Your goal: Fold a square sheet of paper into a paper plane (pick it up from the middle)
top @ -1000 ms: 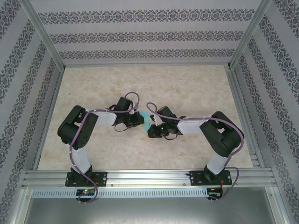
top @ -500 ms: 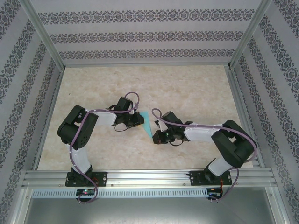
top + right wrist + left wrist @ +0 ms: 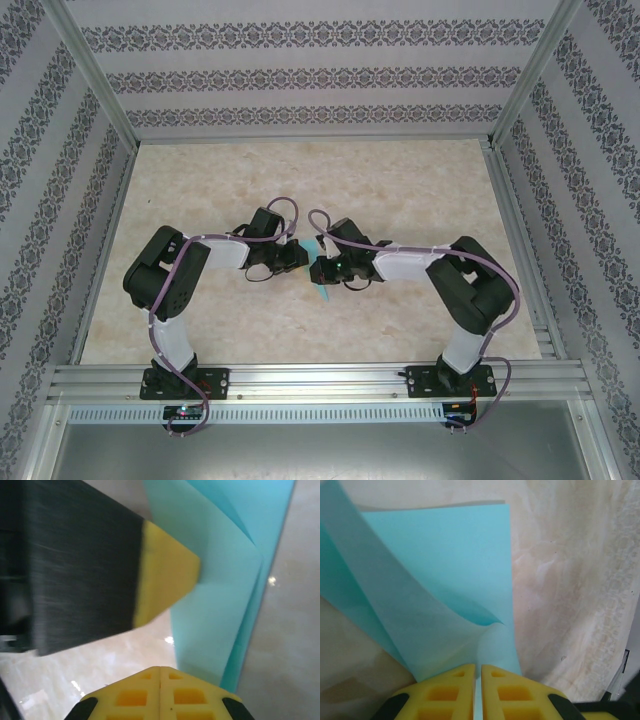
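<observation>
Right arm has swung back in since half a second ago: my right gripper (image 3: 320, 270) sits further left and further from the bases, almost nose to nose with my left gripper (image 3: 302, 258) at mid-table. Left arm hasn't budged. Less of the paper (image 3: 445, 580) shows from above than before. Only slivers of turquoise poke out on the far and near sides of the right gripper's tip.

Left fingers: slightly open over the paper. Left wrist view has a thin turquoise strip showing between the two yellow pads (image 3: 462, 675), with the sheet fanning out beyond them. One layer lies flat on the table (image 3: 400, 190). Another curls up off it on the left, and there's a soft crease where the two meet.

Right fingers: pressed together, no gap, nothing visible between them. Right wrist view puts the paper just beyond and to the right of my tips, folded layers stacked, its long right edge running along bare table. Can't tell whether the right tips touch the paper. In that view the left gripper's yellow pad (image 3: 165, 575), on its black finger, sits against the paper's left side.
</observation>
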Robot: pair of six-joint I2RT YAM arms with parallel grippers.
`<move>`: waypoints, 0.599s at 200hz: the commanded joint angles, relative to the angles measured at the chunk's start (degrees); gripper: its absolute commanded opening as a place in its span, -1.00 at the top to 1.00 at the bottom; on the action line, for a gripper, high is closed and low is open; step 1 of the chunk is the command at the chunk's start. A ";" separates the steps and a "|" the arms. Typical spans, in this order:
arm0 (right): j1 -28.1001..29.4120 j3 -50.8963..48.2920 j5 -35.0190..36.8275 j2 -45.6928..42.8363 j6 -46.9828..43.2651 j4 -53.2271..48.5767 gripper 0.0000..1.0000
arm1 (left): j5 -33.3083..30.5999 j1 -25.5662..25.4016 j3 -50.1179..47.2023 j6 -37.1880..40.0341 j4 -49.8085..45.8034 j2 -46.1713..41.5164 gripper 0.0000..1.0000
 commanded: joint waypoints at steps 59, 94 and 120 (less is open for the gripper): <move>-1.93 -3.62 3.56 2.72 3.29 -0.08 0.91 | 1.31 -0.05 2.60 4.72 -0.06 -5.07 0.58; -2.20 -4.78 3.95 2.72 5.03 0.93 0.90 | -0.14 -0.05 -1.49 4.30 2.76 -6.08 0.57; -2.17 -4.80 4.04 3.25 5.90 0.60 0.90 | -0.44 -0.13 -2.89 4.18 3.73 -4.71 0.58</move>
